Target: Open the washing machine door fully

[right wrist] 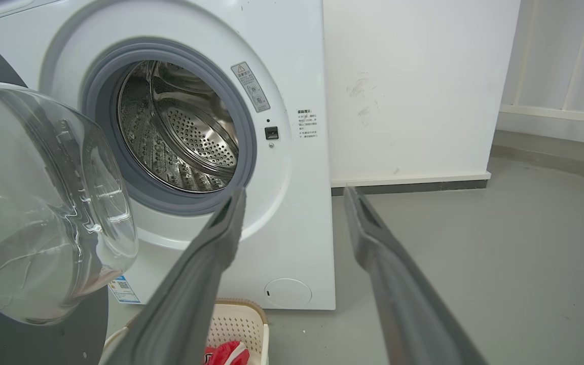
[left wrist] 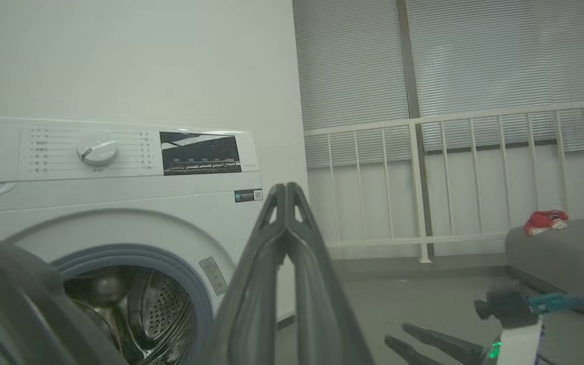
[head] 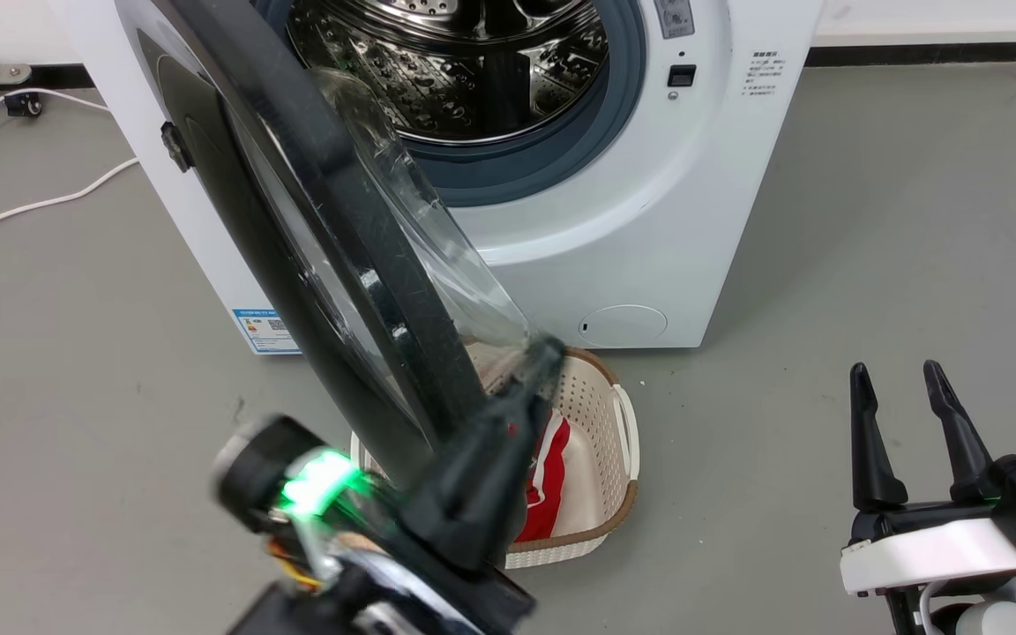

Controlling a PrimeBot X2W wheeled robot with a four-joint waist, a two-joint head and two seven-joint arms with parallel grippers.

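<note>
Head view: bright, even, diffuse light; shadows on the grey floor (head: 825, 220) are soft. Left end effector (head: 547, 354) is smeared by blur, near left; its green lamp (head: 318, 481) blooms. Glare streaks the washing machine door (head: 358, 229) glass and the steel drum (head: 473, 70). Left wrist view: dimmer, greenish, soft; daylight through blinds (left wrist: 474, 56), far right. Right wrist view: drum crisp, near fingers (right wrist: 195, 284) defocused.

You have a smooth grey floor (head: 825, 265) under everything. A white, box-shaped metal washing machine (head: 649, 220) stands at the floor's far edge, close to the dark skirting strip. Just in front of the machine's foot sits a cream perforated plastic basket with a brown rim (head: 601, 414); whether the two touch, you cannot tell. Thin white cables (head: 49, 203) trail across the floor's left side.
</note>
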